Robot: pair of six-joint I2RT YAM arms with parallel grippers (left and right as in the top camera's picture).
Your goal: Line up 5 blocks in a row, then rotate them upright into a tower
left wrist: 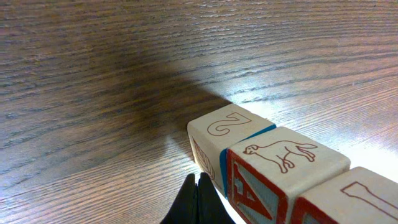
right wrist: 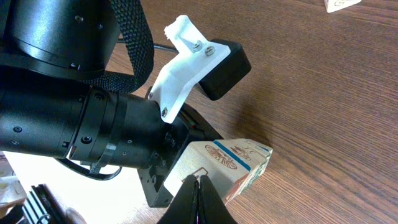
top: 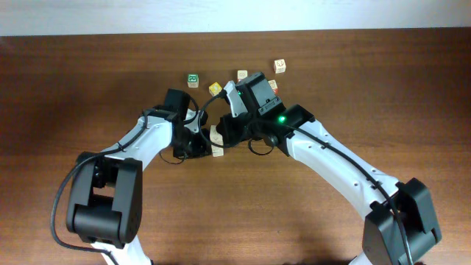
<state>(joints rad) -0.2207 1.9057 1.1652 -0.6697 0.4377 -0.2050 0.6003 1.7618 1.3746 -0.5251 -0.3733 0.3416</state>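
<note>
Blocks (left wrist: pixel 280 158) in tower on counter (left wrist: pixel 93 62); left end effector (left wrist: pixel 198 198) and right end effector (right wrist: pixel 198 198) apart, one low and one high, tips beside tower.

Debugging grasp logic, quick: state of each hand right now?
Left hand: closed, nothing held.
Right hand: closed, nothing held.

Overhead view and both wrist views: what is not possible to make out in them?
- Overhead: the tower of blocks stands partly hidden between the left arm and right arm; number unclear.
- Overhead: the far blocks are too small to read.
- Left wrist: the third block is cut by the frame's edge.
- Right wrist: the corner block is cut by the top edge.
</note>
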